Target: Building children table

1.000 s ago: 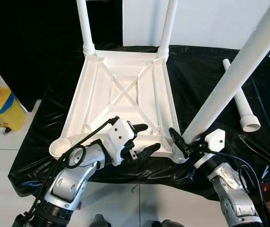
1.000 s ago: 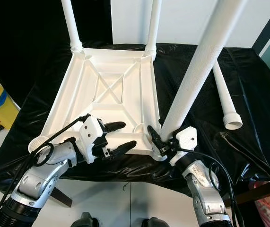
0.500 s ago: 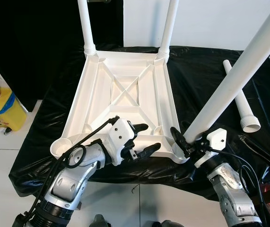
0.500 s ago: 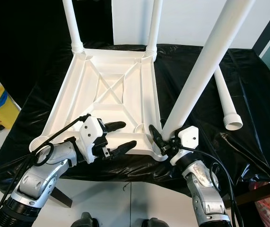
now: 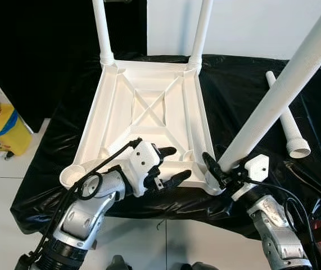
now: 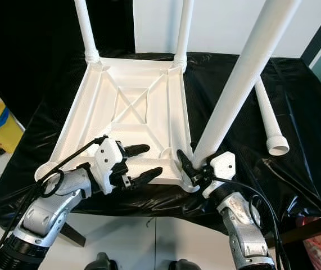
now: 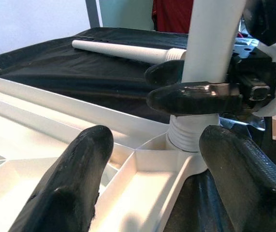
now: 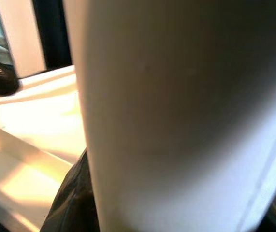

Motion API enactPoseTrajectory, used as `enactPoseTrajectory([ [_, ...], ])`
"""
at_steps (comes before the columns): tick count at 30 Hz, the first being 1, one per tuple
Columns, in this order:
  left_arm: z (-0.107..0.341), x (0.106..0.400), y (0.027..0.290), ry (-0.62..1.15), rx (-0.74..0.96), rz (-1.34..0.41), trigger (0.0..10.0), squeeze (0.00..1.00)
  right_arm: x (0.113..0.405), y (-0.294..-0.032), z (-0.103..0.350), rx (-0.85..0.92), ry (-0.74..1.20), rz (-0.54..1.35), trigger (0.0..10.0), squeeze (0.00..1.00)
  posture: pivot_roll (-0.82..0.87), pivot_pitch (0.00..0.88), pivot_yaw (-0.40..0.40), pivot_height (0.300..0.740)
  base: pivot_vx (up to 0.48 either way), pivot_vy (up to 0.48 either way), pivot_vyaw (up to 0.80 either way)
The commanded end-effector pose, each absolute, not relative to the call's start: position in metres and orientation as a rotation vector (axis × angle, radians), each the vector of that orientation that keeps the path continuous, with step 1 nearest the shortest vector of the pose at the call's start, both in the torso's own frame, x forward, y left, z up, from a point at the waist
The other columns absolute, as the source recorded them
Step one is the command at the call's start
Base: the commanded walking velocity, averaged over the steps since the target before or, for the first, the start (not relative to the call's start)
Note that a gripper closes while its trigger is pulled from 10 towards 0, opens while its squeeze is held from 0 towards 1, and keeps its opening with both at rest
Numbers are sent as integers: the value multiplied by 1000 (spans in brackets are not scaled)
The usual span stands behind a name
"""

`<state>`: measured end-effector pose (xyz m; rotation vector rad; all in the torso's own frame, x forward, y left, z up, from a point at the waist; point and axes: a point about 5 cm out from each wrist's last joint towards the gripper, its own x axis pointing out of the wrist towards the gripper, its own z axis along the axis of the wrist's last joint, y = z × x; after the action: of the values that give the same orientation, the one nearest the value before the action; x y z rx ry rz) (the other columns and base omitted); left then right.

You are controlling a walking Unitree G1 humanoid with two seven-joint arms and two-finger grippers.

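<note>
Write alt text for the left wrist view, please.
Seen between the left gripper's open black fingers, the right gripper clamps a white table leg just above its ribbed base, seated in a corner socket of the upturned white tabletop. Behind, a spare leg lies on black sheeting.

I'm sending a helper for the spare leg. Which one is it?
On the black-draped table, look right of the upturned white tabletop. The loose leg lies flat on the cloth, flared end nearest; the other legs stand in corner sockets.
</note>
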<state>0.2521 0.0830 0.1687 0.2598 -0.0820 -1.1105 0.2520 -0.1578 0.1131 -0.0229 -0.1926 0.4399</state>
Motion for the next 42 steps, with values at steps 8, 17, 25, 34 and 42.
enactPoseTrajectory([
  [8, 170, 253, 81, -98, 265, -1100, 10000, 0, 252, -183, 80, -51, -30, 173, 10000, 0, 30, 74, -58, 740, 0, 0, 0],
  [17, 171, 255, 81, -105, 264, -1095, 10000, 0, 260, -196, 74, 39, 4, -131, 10000, 0, 24, 73, -59, 740, 0, 0, 0],
  [25, 172, 257, 80, -111, 265, -1096, 10000, 0, 268, -190, 72, 92, 22, -173, 10000, 0, 22, 71, -61, 740, 0, 0, 0],
  [34, 173, 258, 79, -119, 265, -1091, 10000, 0, 280, -187, 78, 106, 47, -271, 10000, 0, 19, 70, -69, 740, 0, 0, 0],
  [42, 173, 259, 78, -124, 264, -1087, 10000, 0, 281, -186, 81, 93, 30, -339, 10000, 0, 21, 70, -72, 740, 0, 0, 0],
])
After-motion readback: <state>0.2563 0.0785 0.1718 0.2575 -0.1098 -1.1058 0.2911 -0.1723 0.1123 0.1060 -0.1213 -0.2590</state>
